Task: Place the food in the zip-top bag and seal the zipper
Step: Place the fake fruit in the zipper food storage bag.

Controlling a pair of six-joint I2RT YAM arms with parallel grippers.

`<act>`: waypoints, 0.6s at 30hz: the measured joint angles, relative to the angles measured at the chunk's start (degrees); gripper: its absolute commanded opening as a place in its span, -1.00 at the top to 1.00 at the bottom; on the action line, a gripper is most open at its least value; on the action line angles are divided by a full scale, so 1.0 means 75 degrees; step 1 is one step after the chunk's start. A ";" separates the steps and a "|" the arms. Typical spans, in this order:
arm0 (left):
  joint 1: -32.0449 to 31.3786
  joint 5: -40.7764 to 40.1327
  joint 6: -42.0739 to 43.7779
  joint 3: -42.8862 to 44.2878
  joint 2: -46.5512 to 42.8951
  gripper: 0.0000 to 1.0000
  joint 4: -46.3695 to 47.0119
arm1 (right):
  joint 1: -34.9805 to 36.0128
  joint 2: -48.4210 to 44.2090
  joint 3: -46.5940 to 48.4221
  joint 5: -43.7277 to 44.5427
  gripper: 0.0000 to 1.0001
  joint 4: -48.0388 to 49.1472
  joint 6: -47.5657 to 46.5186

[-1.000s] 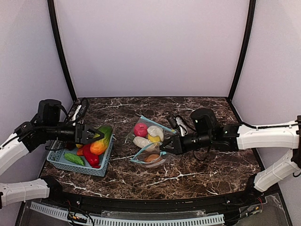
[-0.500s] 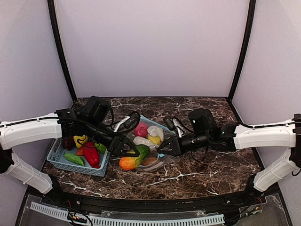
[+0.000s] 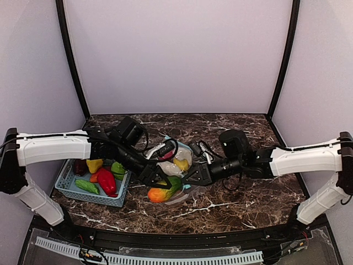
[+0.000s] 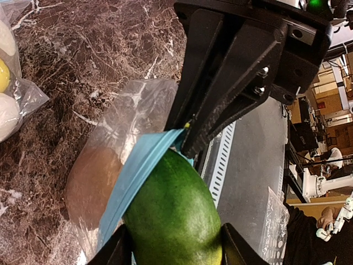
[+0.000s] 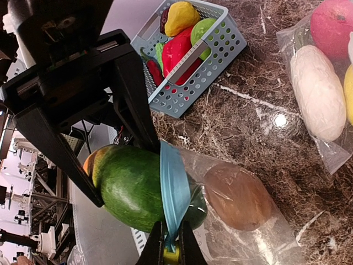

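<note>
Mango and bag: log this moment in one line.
left claw: shut on mango, at bag mouth | right claw: pinching bag zipper edge | mango: partly inside | seal: not done

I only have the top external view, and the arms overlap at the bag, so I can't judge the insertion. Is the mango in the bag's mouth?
Observer: The right wrist view shows the mango with its green end just past the blue zipper strip. The rest is outside.
Operator: What holds the mouth open?
Observer: The right gripper pinches that strip from below.
Operator: And the grip on the mango?
Observer: In the left wrist view, the left gripper clamps it on both sides.
</note>
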 measured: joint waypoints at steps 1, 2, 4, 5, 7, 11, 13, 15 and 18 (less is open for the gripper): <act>0.0000 -0.0023 0.0058 0.0050 0.0085 0.30 -0.0029 | -0.0009 0.0006 -0.0017 -0.0061 1.00 0.0023 0.0017; 0.0000 -0.0044 0.0119 0.0093 0.0172 0.28 -0.0052 | -0.0015 0.0012 -0.0035 -0.0128 1.00 0.0041 0.0020; 0.0000 -0.0087 0.0219 0.0163 0.0321 0.25 -0.0064 | -0.0015 0.0015 -0.0047 -0.0236 1.00 0.0099 0.0026; 0.0000 -0.0114 0.0268 0.0184 0.0382 0.24 -0.0070 | -0.0015 0.0017 -0.0052 -0.0306 1.00 0.0143 0.0029; 0.0000 -0.0166 0.0382 0.0265 0.0513 0.22 -0.0090 | -0.0015 0.0038 -0.0082 -0.0425 1.00 0.0236 0.0041; 0.0000 -0.0350 0.0676 0.0405 0.0819 0.06 -0.0117 | -0.0020 0.0198 -0.0146 -0.0720 1.00 0.0417 0.0079; 0.0000 -0.0350 0.0813 0.0428 0.0871 0.02 -0.0117 | -0.0026 0.0248 -0.0201 -0.0871 1.00 0.0554 0.0093; 0.0000 -0.0306 0.0968 0.0481 0.0933 -0.03 -0.0117 | -0.0029 0.0312 -0.0239 -0.1035 1.00 0.0685 0.0108; 0.0000 -0.0187 0.1256 0.0507 0.0976 -0.06 -0.0119 | -0.0052 0.0341 -0.0262 -0.1291 1.00 0.0764 0.0076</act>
